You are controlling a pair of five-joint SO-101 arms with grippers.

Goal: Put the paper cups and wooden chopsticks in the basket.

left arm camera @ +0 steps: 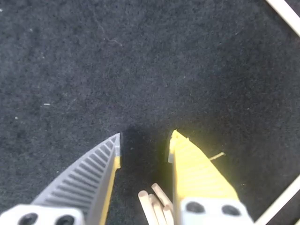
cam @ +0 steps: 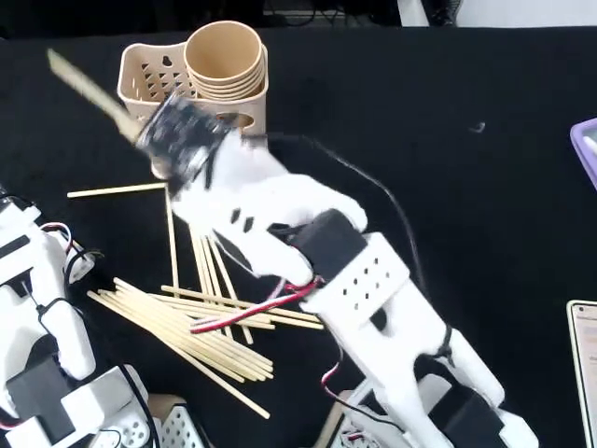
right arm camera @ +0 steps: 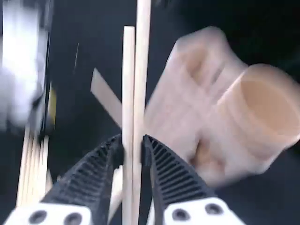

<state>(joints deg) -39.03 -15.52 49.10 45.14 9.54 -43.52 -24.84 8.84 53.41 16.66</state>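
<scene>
Well off from the basket [cam: 145,75], the left gripper [left arm camera: 144,140] hung over the black surface [left arm camera: 140,56], jaws wide apart, holding nothing. Loose wooden chopsticks [cam: 187,327] lay scattered between. Just before the basket, the right gripper [right arm camera: 132,140] had its jaws pinched on two chopsticks [right arm camera: 136,70]; paper cups [cam: 224,58] sat stacked inside it.

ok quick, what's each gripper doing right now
left gripper: open, holding nothing
right gripper: shut on two wooden chopsticks
</scene>
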